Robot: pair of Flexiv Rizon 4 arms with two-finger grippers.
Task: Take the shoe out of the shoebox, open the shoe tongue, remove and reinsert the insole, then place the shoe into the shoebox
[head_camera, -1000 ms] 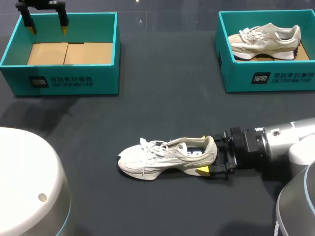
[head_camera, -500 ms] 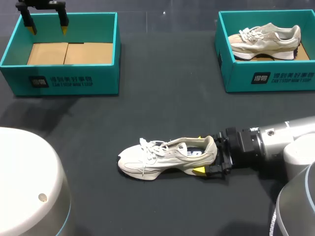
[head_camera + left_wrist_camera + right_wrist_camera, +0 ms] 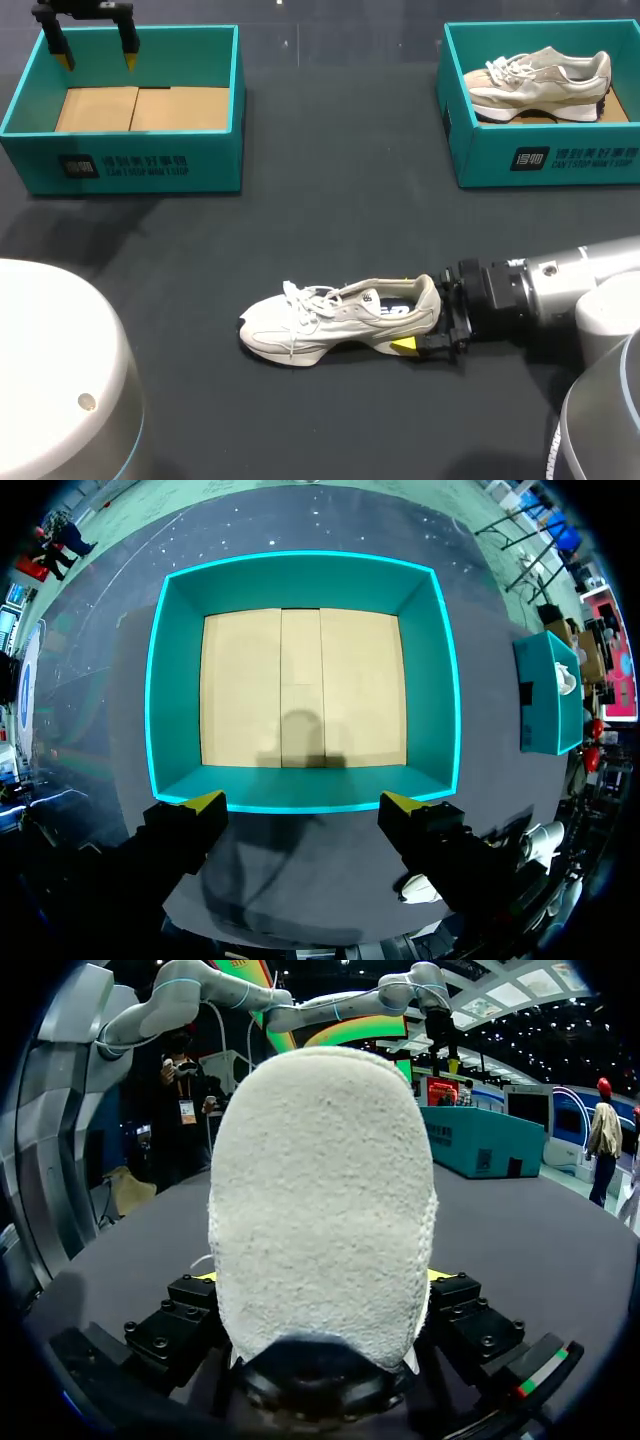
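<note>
Head view: off-white lace-up sneaker point(image 3: 330, 320) sits upright on its sole on the dark table point(image 3: 350, 220), toe toward my left side, out of any box. My right gripper point(image 3: 415, 315) comes in low and level from the right and has the heel; one yellow tip shows under the heel's near side. Probably held there to pin the sneaker while the tongue and insole get worked. My left gripper point(image 3: 96, 58) hangs over the far rim of the empty teal cardboard shoebox point(image 3: 140, 165), fingers spread, nothing in them. It looks parked out of the way. A second teal shoebox point(image 3: 540, 160) at far right holds a matching pale sneaker point(image 3: 540, 80).

Left wrist view: left gripper point(image 3: 302, 802) wide apart above the box wall point(image 3: 175, 680); bare tan floor inside, ready for the sneaker later.

Right wrist view: the fuzzy heel point(image 3: 320, 1190) fills the space between the right gripper point(image 3: 322, 1275) fingers, which press it from both sides, so clamped on the heel. Tongue not opened yet, I'd judge.
</note>
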